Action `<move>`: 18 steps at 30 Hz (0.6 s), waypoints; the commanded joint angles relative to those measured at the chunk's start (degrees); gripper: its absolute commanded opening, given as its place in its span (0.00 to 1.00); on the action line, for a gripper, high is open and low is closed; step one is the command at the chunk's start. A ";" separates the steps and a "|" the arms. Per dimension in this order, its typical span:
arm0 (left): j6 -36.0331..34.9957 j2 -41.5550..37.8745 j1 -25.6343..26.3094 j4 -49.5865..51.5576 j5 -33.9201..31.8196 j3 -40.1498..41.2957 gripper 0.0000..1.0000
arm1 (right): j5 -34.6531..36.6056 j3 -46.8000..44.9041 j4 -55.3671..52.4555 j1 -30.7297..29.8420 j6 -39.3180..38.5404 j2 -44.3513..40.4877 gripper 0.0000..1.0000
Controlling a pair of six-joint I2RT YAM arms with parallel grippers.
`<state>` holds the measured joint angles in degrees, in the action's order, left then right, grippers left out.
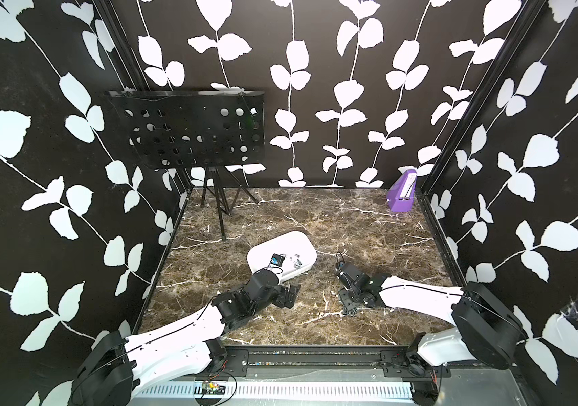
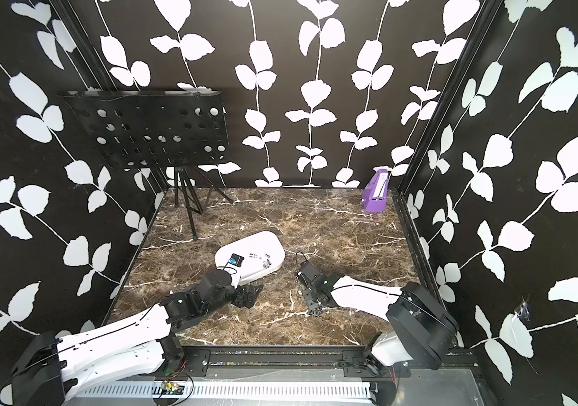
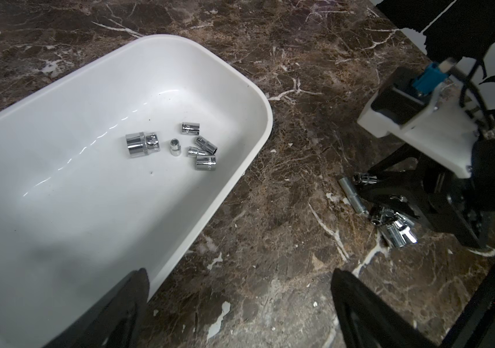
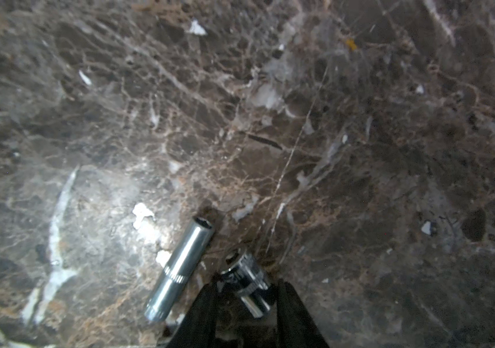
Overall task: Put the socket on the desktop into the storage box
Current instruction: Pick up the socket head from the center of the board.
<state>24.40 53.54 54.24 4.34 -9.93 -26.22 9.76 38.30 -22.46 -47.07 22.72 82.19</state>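
The white storage box [image 1: 301, 236] [image 2: 266, 234] lies mid-table and holds several chrome sockets [image 3: 142, 144] inside its rim [image 3: 258, 99]. To its right, my right gripper [image 1: 349, 311] [image 2: 315, 311] [image 3: 390, 205] points down at the marble desktop. Its fingers are part open around a short chrome socket [image 4: 246, 271], the gripper [image 4: 244, 289] resting low over the surface. A long thin socket [image 4: 180, 271] [image 3: 351, 195] lies loose beside it, and more sockets [image 3: 396, 229] cluster under the fingers. My left gripper [image 1: 289, 295] [image 3: 240, 277] hovers open and empty at the box's near edge.
A black perforated music stand [image 1: 189, 133] on a tripod stands at the back left. A small purple upright box [image 1: 403, 193] sits in the back right corner. Black frame rails border the marble top on both sides and the front.
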 commanded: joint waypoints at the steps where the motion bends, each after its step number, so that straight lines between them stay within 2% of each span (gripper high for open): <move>1: 0.10 -1.24 0.17 -0.46 -0.53 -0.40 0.95 | -0.60 1.51 1.05 0.74 0.45 1.56 0.35; 12: 0.19 -2.27 0.17 -0.21 -1.13 -0.17 0.95 | 0.19 1.59 0.94 1.34 1.10 2.35 0.25; 18: 0.05 -3.72 0.17 0.26 -2.30 0.20 0.95 | 1.10 2.21 0.63 1.47 1.63 3.57 0.26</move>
<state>24.40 51.29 54.24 4.38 -10.87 -26.22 9.06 39.40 -21.54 -46.33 23.66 83.81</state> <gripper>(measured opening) 0.949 0.252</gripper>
